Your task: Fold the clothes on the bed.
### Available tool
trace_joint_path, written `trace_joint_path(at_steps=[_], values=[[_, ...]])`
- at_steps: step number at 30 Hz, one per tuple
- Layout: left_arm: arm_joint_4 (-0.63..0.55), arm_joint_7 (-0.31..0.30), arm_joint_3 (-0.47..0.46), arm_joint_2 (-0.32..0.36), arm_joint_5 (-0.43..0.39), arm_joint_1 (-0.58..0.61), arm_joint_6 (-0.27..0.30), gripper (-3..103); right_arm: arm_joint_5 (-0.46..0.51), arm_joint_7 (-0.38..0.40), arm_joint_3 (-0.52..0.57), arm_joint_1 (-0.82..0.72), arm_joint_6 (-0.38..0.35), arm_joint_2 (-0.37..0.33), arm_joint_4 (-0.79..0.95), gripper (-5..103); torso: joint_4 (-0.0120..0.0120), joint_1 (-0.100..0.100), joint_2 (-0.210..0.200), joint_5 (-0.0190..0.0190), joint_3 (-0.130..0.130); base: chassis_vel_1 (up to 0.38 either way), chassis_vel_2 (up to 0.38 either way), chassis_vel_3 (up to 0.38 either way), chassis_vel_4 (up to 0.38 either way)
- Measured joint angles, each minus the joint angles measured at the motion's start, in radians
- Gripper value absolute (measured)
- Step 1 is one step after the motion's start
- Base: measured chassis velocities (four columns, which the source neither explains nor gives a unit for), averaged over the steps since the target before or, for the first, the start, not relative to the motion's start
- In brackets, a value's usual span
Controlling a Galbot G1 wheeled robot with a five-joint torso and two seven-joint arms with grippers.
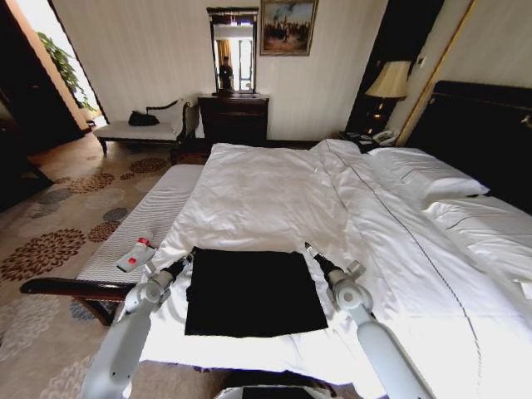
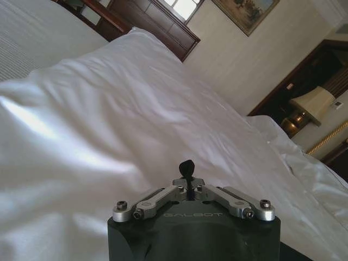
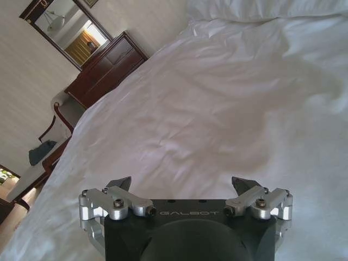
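The clothes, a black T-shirt (image 1: pixel 253 293), lie flat as a neat dark rectangle near the foot of the bed (image 1: pixel 274 191), with no lettering showing. My left gripper (image 1: pixel 188 259) rests at the shirt's far left corner. In the left wrist view that gripper (image 2: pixel 186 167) is shut, its black tips together over white duvet with a bit of black cloth poking up between them. My right gripper (image 1: pixel 310 248) sits just off the shirt's far right corner. The right wrist view shows it (image 3: pixel 181 185) open, with only duvet between its fingers.
A pale striped bench (image 1: pixel 141 220) with a dark wood frame runs along the bed's left side and holds a red-and-white object (image 1: pixel 135 254). Pillows (image 1: pixel 424 174) lie at the dark headboard on the right. A dark dresser (image 1: pixel 233 116) with a mirror stands at the far wall.
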Motion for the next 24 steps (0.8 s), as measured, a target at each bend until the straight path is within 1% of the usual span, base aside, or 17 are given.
trace_joint_path(at_steps=[4,8,12,13,16,17,20,21,22,24], values=[[0.001,-0.001,-0.012,0.002,-0.006,0.001,-0.001,1,-0.012,-0.013,-0.014,0.020,-0.006,0.007,-0.042,100,0.0001,0.000,0.000,0.0000,0.000,0.000,0.000,0.000,0.000],[-0.004,0.001,-0.015,0.003,-0.002,0.014,-0.004,1,-0.034,-0.066,-0.026,0.029,-0.015,0.014,-0.090,100,0.0001,0.000,0.000,0.0002,0.000,0.000,0.000,0.000,0.000],[-0.006,0.002,-0.015,0.001,-0.001,0.017,-0.005,1,-0.036,-0.084,-0.029,0.029,-0.024,0.012,-0.100,100,0.0001,0.000,0.000,0.0001,0.000,0.000,0.000,0.000,0.000],[-0.008,0.002,-0.016,0.000,0.001,0.020,-0.006,1,-0.039,-0.102,-0.036,0.034,-0.031,0.007,-0.120,100,-0.0001,0.000,0.000,0.0001,0.000,0.000,0.000,0.000,0.000],[-0.012,0.003,-0.013,0.000,0.005,0.023,-0.006,1,-0.025,-0.140,-0.040,0.047,-0.033,0.009,-0.147,100,0.0001,0.000,0.000,0.0001,0.000,0.000,0.000,0.000,0.000],[-0.012,0.003,-0.013,0.000,0.005,0.023,-0.006,1,-0.025,-0.140,-0.040,0.047,-0.033,0.009,-0.147,100,0.0001,0.000,0.000,0.0001,0.000,0.000,0.000,0.000,0.000],[-0.016,0.002,-0.010,0.002,0.006,0.024,-0.006,1,-0.005,-0.194,-0.042,0.048,-0.014,0.016,-0.161,100,0.0000,0.000,0.000,0.0001,0.000,0.000,0.000,0.000,0.000],[-0.016,0.003,-0.008,0.004,0.006,0.025,-0.006,1,-0.002,-0.225,-0.050,0.048,0.005,0.020,-0.170,100,0.0000,0.000,0.000,0.0001,0.000,0.000,0.000,0.000,0.000],[-0.016,0.003,-0.008,0.004,0.006,0.025,-0.006,1,-0.002,-0.225,-0.050,0.048,0.005,0.020,-0.170,100,0.0000,0.000,0.000,0.0001,0.000,0.000,0.000,0.000,0.000],[-0.016,0.003,-0.007,0.007,0.008,0.025,-0.006,1,0.003,-0.252,-0.060,0.047,0.024,0.029,-0.177,100,0.0000,0.000,0.000,0.0001,0.000,0.000,0.000,0.000,0.000]])
